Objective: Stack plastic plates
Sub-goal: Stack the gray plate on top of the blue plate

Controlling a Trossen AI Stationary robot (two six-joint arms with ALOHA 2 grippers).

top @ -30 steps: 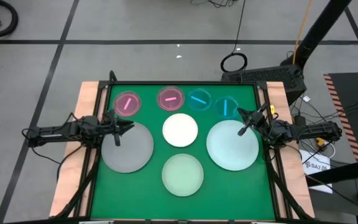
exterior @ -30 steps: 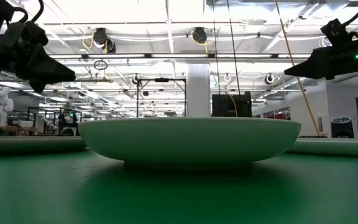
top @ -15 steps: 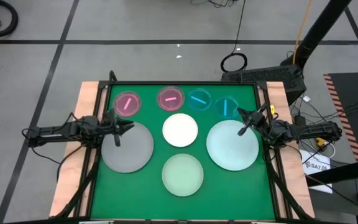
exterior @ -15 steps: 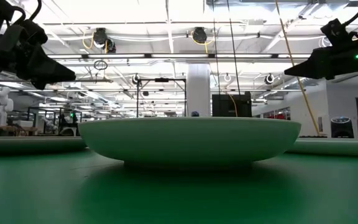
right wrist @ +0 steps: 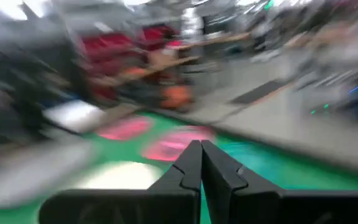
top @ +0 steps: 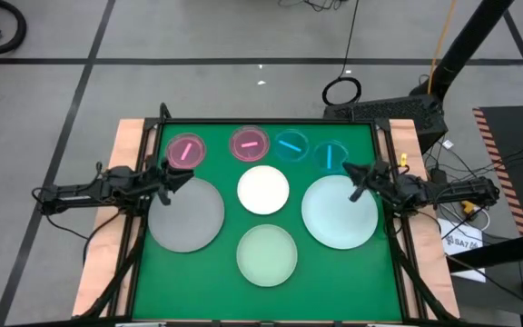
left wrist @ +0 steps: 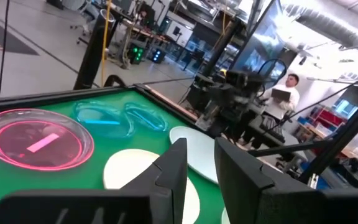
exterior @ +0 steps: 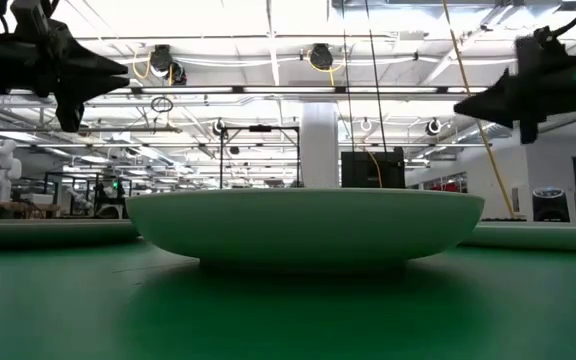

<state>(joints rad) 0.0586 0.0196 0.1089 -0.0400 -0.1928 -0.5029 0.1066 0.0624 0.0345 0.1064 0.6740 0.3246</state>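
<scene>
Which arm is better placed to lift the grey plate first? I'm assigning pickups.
Probably left: the left gripper hovers at the grey plate's far edge; the right gripper is over the mint plate.

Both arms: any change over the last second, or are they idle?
Not idle. The left gripper has lifted and swung off the grey plate toward the far side; in the low view it now sits higher. The right gripper has turned above the far edge of the mint plate. Nothing was taken hold of or let go. All eight plates lie where they were, unstacked.
</scene>
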